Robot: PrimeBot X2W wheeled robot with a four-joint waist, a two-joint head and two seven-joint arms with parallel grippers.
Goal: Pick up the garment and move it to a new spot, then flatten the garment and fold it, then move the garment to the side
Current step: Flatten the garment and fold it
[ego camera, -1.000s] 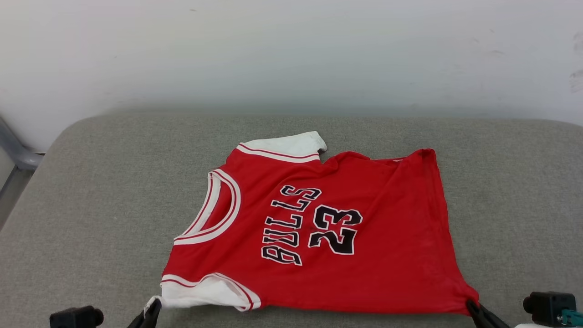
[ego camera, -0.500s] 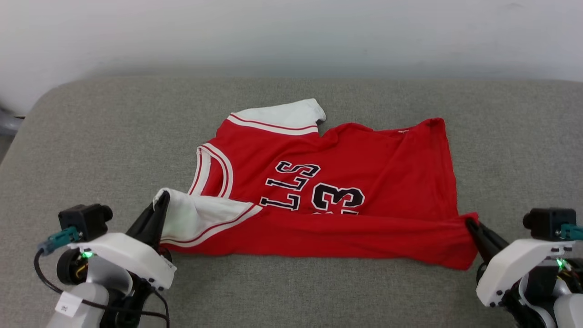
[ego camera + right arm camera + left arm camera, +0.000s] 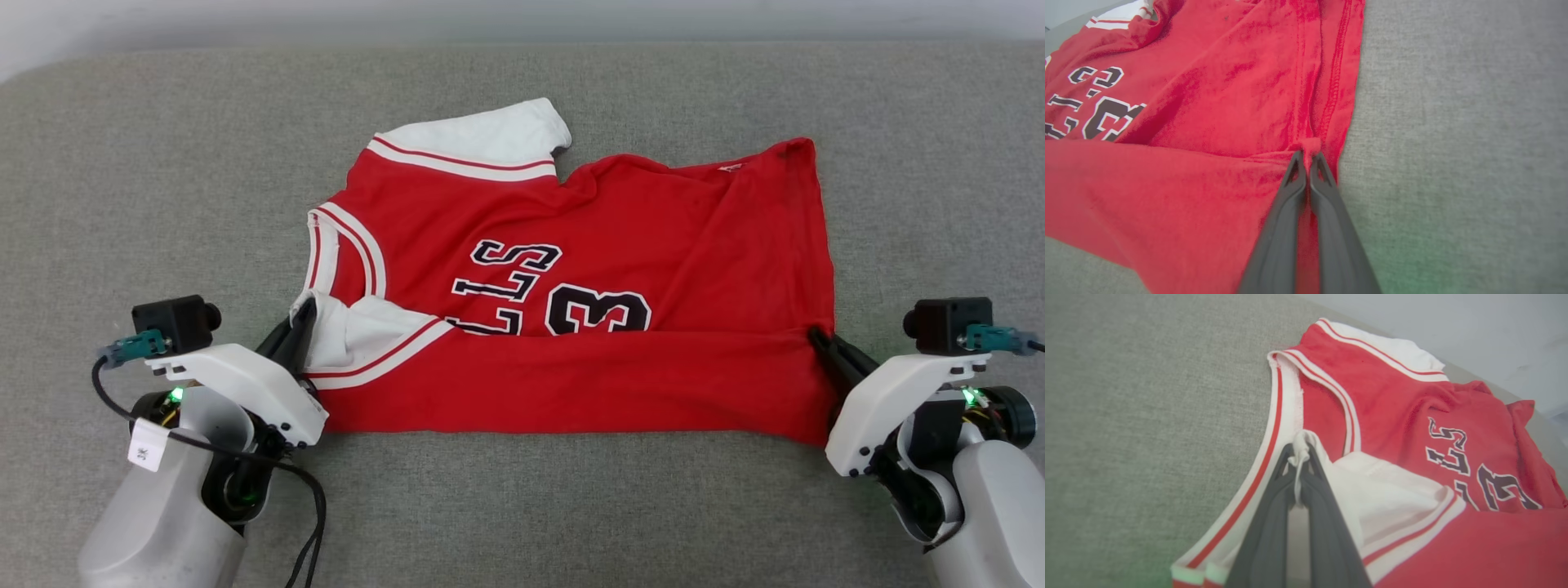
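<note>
Two pinches, both jaws closed tight on the garment [image 3: 604, 229]: left gripper [image 3: 305, 310] has the white sleeve edge [image 3: 1303, 440], right gripper [image 3: 816, 335] the red hem corner [image 3: 1312, 143], probably to carry the near edge over as a fold. It spans between my jaws on the grey cushion [image 3: 163, 163]. The flap covers half the lettering [image 3: 522, 269], and its underside is hidden.

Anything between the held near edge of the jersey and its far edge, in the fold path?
Nothing visible. The left gripper and right gripper are both shut on near corners of the garment; ahead lies just its own flat red front on the grey cushion.
</note>
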